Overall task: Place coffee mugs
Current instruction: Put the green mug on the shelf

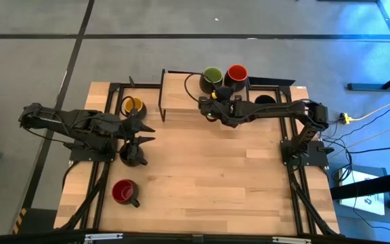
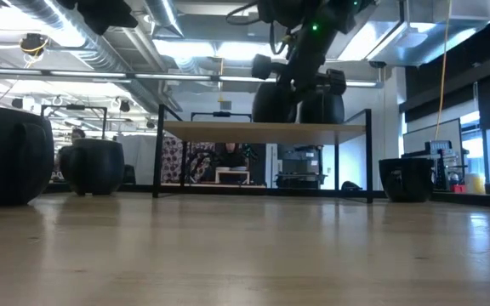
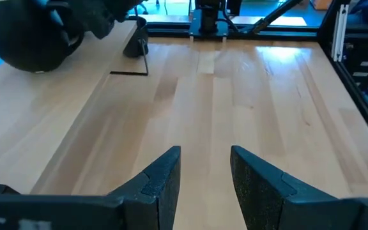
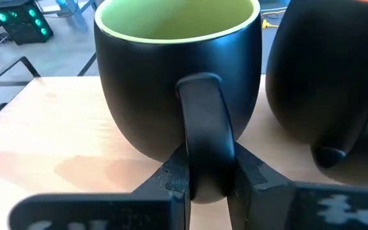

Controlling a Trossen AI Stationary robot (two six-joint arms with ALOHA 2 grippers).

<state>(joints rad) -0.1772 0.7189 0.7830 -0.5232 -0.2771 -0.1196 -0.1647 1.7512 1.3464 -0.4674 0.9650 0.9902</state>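
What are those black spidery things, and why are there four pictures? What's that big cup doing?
Those are two robot arms at a wooden table, each ending in a two-finger gripper. One picture looks straight down, one looks level across the tabletop, and two come from cameras on the arms' wrists. The right gripper is pinching the handle of the green-inside mug on a raised shelf, beside a red-inside mug. The left gripper is open and holds nothing. Other mugs stand on the table: a yellow-inside mug, another red-inside mug, a black one and a second black one.
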